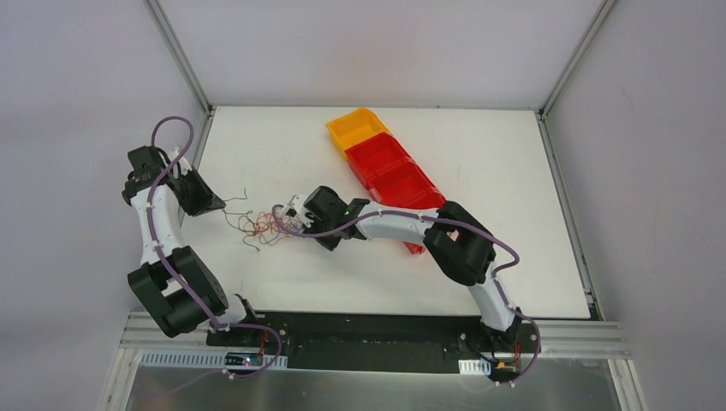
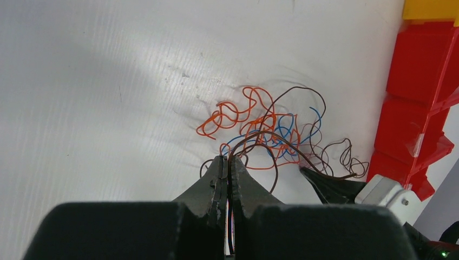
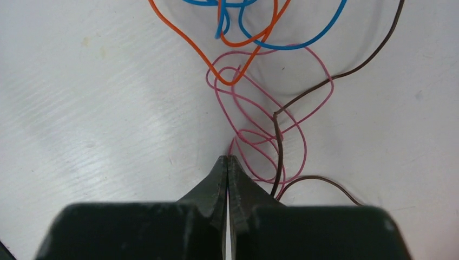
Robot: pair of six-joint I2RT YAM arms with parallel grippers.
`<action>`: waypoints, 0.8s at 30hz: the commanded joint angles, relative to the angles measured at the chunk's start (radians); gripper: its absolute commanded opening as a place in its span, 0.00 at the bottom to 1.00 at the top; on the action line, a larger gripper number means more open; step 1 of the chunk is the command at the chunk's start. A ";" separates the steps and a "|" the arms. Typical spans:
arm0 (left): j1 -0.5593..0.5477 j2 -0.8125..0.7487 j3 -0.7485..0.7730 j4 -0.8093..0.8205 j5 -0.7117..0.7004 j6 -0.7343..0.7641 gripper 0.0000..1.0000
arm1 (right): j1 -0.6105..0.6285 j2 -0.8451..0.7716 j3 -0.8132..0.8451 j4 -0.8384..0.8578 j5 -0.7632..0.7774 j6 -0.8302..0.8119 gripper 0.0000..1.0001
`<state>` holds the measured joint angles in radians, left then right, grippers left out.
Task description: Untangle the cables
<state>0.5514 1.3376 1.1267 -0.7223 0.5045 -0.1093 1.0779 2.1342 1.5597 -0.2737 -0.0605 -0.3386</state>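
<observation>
from above, the cables [image 1: 265, 224] sit as a loose tangle on the white table [image 1: 505, 145], between my two hands and left of the bins. all of the wire is outside the bins. an orange bin [image 1: 358, 130] stands at the far end of a diagonal row. the red bins [image 1: 383, 163] touch it and run toward the near right, and the right arm crosses over the nearest one, so i can't see into that one. none of the bins shows anything inside beyond its own colour.

my left hand [image 2: 227, 162] is pinched closed on a brown strand [image 2: 296, 87] that leads back into the orange and blue curls. my right hand [image 3: 228, 160] is closed too, with a pink strand [image 3: 305, 146] running into its tips. its loops lie just ahead of them, crossed by brown wire, with orange and blue wire beyond.
</observation>
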 commanded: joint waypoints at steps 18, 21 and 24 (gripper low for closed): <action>0.007 0.265 0.093 0.065 -0.138 0.039 0.00 | -0.154 -0.689 0.139 -0.293 -0.386 0.175 0.00; 0.007 0.290 0.094 0.072 -0.159 0.051 0.00 | -0.199 -0.687 0.259 -0.274 -0.329 0.192 0.00; 0.008 0.319 0.096 0.082 -0.186 0.058 0.00 | -0.235 -0.668 0.380 -0.241 -0.274 0.189 0.00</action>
<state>0.5514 1.6306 1.1877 -0.6518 0.3740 -0.0845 0.8791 1.4548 1.7863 -0.5503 -0.4149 -0.1848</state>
